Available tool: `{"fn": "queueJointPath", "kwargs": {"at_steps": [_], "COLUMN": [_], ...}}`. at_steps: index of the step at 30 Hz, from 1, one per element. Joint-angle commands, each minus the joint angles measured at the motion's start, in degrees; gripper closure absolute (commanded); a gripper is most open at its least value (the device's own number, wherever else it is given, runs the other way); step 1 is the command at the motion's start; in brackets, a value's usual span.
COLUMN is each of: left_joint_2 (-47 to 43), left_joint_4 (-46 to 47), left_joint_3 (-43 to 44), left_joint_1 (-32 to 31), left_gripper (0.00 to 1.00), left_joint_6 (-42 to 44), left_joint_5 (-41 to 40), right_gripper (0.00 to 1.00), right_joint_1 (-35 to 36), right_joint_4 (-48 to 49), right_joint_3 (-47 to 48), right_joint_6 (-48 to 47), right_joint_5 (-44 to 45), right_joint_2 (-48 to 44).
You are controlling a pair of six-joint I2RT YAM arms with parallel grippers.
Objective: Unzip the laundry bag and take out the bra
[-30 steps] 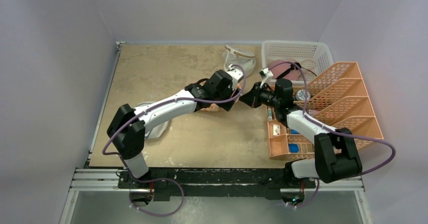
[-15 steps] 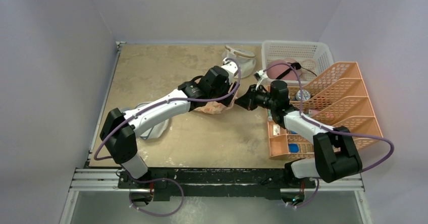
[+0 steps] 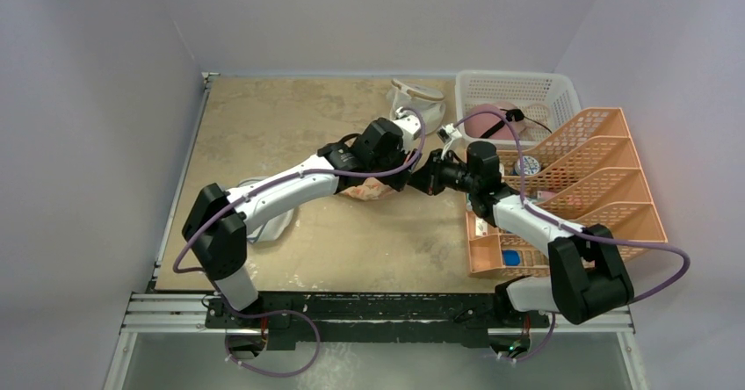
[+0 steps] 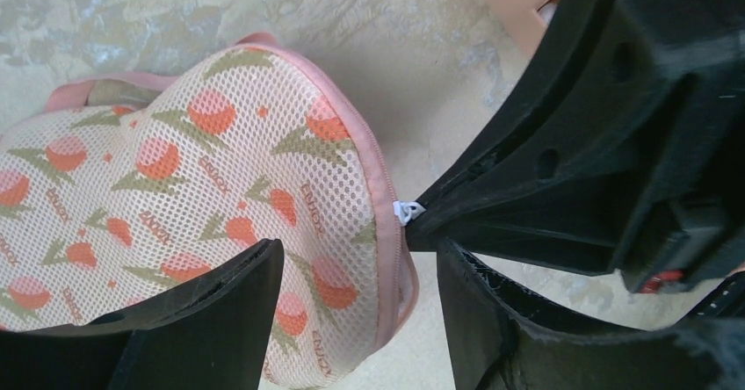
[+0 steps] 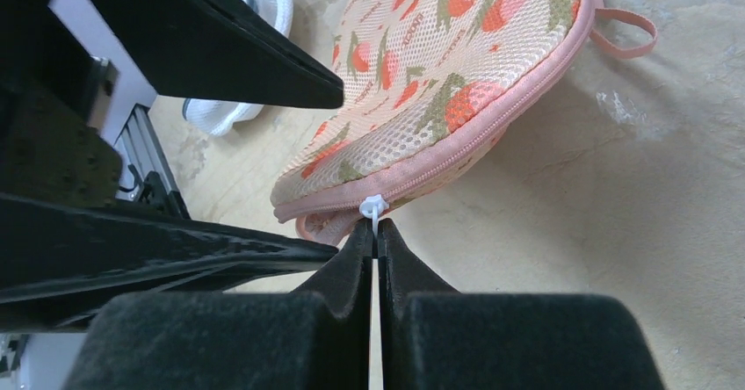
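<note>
Nearest the bases, the right forearm runs over the orange organiser. A hard pull-back could clip it.

Mid-table, the right gripper is clenched on the small white zip pull, with only the very tips on the tab. That grip is thin, and a jerk or off-axis tug likely pops it free.

The laundry bag lies mid-table with the visible zip run closed. The bra isn't visible, presumably inside.

The left gripper has its jaws apart astride the bag's end, gripping nothing. Unpinned, the bag probably slides along with the pull instead of unzipping. If it closes late or too near the seam, it could trap the slider's path or hit the right fingertips, which are just beside it.

Far back, the white cup-shaped pouch and basket are behind the grippers, so the risk there is low.
</note>
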Motion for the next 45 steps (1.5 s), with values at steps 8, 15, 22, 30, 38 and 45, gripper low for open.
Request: {"fn": "queueJointPath", "kwargs": {"at_steps": [8, 15, 22, 30, 38, 45], "left_joint_2": [3.88, 3.43, 3.50, 5.74, 2.74, -0.71], "left_joint_4": [-1.72, -2.44, -3.14, -7.08, -5.55, -1.56], "left_joint_3": [3.03, 3.12, 3.12, 5.52, 4.21, 1.72], "left_joint_1": [0.23, 0.14, 0.14, 0.14, 0.14, 0.14], "left_gripper": [0.59, 0.83, 0.93, 1.00, 0.59, 0.39], "left_joint_6": [0.92, 2.79, 3.76, 3.41, 4.49, 3.95], "left_joint_5": [-1.98, -3.83, -5.69, -13.30, -8.88, -2.65], "right_gripper": [1.00, 1.00, 1.00, 1.00, 1.00, 1.00], "right_joint_1": [0.36, 0.19, -5.44, -8.01, -5.12, 1.44], "right_joint_4": [1.37, -1.88, -2.24, -4.11, -0.50, 3.12], "right_joint_3": [1.27, 2.26, 3.53, 6.84, 4.07, 4.00], "right_joint_6": [-0.17, -0.91, -3.53, -9.51, -5.42, -0.76], "right_joint_5": [1.30, 4.26, 7.46, 3.81, -2.51, 0.36], "right_joint_2": [-1.54, 0.50, 3.91, 8.19, 4.84, 3.67]}}
